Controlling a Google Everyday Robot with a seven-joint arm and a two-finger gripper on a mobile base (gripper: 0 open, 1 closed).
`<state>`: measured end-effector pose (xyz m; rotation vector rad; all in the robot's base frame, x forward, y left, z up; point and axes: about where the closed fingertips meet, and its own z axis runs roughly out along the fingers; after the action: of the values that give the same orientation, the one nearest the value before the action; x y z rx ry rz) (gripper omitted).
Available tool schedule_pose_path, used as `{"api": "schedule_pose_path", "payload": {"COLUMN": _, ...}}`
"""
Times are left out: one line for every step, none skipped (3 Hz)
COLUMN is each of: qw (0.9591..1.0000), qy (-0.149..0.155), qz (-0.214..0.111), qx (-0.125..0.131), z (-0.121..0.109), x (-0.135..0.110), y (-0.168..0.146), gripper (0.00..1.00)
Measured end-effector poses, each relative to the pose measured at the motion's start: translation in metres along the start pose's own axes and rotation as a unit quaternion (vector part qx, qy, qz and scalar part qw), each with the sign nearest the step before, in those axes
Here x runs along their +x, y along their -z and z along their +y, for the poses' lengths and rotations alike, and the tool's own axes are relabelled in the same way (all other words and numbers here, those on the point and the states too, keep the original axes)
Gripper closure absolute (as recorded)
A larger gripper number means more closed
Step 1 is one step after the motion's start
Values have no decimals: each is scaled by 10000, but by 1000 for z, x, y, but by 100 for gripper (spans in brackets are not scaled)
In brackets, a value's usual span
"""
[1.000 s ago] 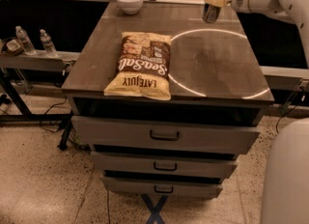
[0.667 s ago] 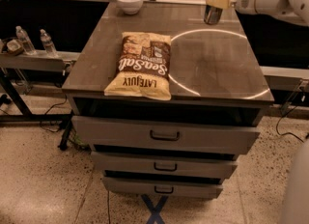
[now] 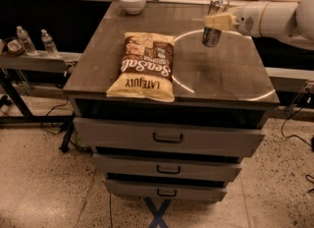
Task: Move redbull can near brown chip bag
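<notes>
The brown chip bag [image 3: 144, 66] lies flat on the left half of the cabinet top, its "Sea Salt" lettering upside down to me. The redbull can [image 3: 214, 23] is slim and silvery and is held upright in the air above the right back part of the top, to the right of the bag and apart from it. My gripper [image 3: 217, 21] reaches in from the right on a white arm and is shut on the can around its middle.
A white bowl [image 3: 132, 1] stands at the back left of the cabinet top [image 3: 221, 74]. Two water bottles [image 3: 34, 40] stand on a low shelf to the left. Three drawers [image 3: 167, 138] are below the top.
The gripper with the can has come forward and slightly lower over the cabinet top, toward the bag. The bag has not moved.
</notes>
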<state>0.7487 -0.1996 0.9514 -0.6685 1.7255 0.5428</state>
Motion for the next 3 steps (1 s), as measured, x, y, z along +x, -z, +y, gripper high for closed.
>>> {"api": "schedule_pose_path", "payload": {"qw": 9994, "qy": -101, "qz": 22, "qx": -339, "z": 24, "x": 17, "y": -4, "gripper": 100}}
{"api": "schedule_pose_path", "payload": {"qw": 9974, "qy": -157, "qz": 47, "qx": -697, "z": 45, "x": 32, "y": -16, "gripper": 100}}
{"api": "schedule_pose_path", "payload": {"qw": 9945, "qy": -195, "qz": 110, "qx": -1023, "z": 61, "x": 44, "y": -30, "gripper": 85}}
